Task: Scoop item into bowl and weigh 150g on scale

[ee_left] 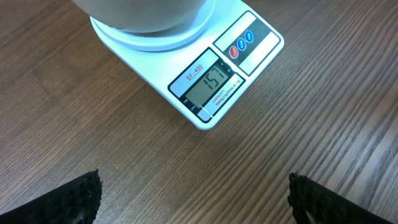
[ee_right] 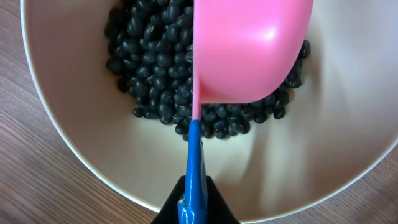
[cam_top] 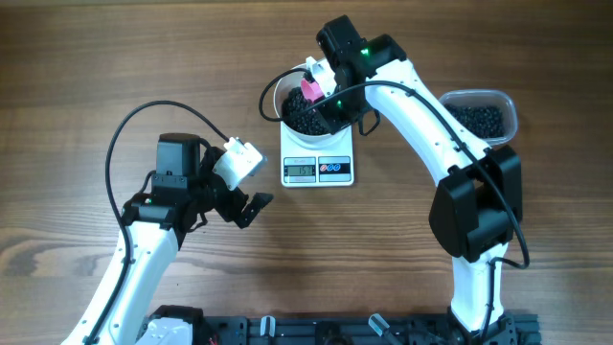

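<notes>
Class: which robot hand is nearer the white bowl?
Right. The right hand hangs over the bowl, holding a pink scoop; the left hand is off to the scale's left, apart.

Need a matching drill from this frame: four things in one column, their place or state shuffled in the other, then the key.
Things
1. bowl
2. scoop
3. clear container
4. left end effector

Place or state
A. open, above bare table near the scale
B. pink with a blue handle, gripped by the right end effector
C. standing on the scale, beans inside
D. on the table beside the right arm, beans inside

Pairs: 1-C, 2-B, 3-D, 4-A
</notes>
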Robot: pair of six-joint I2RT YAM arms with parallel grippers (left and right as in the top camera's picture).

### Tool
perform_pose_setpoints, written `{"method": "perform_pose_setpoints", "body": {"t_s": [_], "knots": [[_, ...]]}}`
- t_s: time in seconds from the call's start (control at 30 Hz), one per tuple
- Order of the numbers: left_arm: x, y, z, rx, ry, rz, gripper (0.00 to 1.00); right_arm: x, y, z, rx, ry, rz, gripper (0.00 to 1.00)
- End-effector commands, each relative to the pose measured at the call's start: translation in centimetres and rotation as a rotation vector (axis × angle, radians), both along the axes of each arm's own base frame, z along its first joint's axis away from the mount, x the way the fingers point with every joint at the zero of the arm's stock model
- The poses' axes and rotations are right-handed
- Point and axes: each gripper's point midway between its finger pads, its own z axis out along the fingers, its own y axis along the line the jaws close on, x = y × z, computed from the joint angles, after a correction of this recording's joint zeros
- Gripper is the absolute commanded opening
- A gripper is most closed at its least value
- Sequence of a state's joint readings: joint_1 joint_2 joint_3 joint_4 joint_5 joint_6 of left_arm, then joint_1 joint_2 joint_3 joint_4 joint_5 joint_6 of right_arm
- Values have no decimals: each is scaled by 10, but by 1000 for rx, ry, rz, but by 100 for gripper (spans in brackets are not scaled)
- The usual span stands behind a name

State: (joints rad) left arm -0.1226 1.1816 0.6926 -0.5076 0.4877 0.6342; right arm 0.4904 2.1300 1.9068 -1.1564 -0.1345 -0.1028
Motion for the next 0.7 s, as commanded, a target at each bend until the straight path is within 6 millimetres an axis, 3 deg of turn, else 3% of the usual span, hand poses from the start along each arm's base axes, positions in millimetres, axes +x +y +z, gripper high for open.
{"method": "perform_pose_setpoints", "body": {"t_s": [0.0,0.1,0.27,0.37,0.67], "knots": [[-4,-4,0,-9,-8,-28,100,-1,-6,-11,6,45,-18,4],[-4,-4,0,-9,-8,-28,100,0,-12,-7,61,80,-43,4],[-4,-4,0,-9,-8,-28,100,-4,-1,9,264,148,-7,4],[-4,-4,0,-9,-8,-28,100,-3,0,13,275,145,-6,4],[-4,-4,0,-9,-8,-28,100,-1,1,59,319,53,7,4]]}}
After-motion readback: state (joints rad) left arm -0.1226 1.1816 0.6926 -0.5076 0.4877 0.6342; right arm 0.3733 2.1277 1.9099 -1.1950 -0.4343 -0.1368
